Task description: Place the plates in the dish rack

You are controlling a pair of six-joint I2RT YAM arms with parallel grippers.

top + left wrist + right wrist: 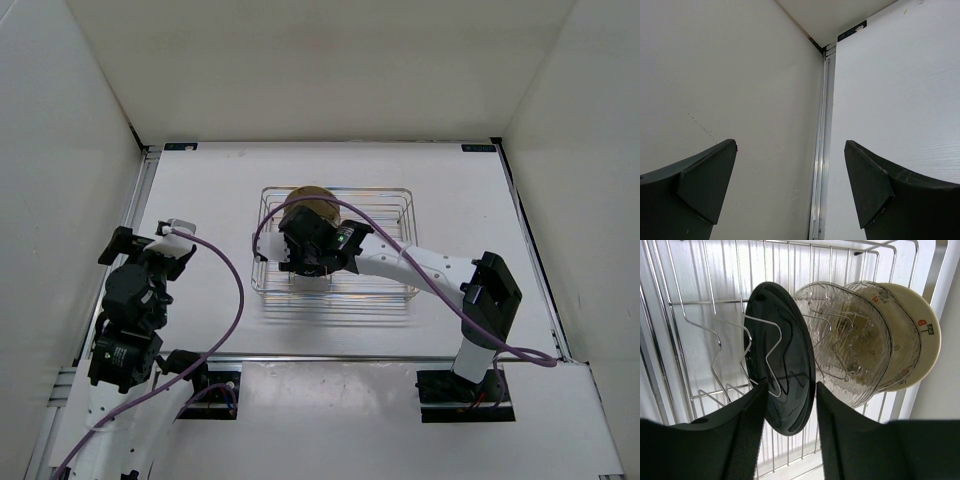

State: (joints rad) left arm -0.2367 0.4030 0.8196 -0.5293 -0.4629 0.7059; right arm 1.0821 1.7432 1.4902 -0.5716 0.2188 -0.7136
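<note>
While my right arm reaches over the shiny wire dish rack [390,215] in the middle of the white table [480,200], my right gripper [791,387] has its two fingers apart. The upper edge of the round shiny black plate [782,340] sits between them. That plate stands on its edge in the rack's bent wire row. I cannot tell if my fingers touch it. Next to it stands a round see-through bumpy plate [850,350], then a second see-through plate [907,342], then the round tan plate [929,357] at the end. All stand on edge, close together. My left gripper [790,150] is by the left wall, wide apart, with nothing in it.
</note>
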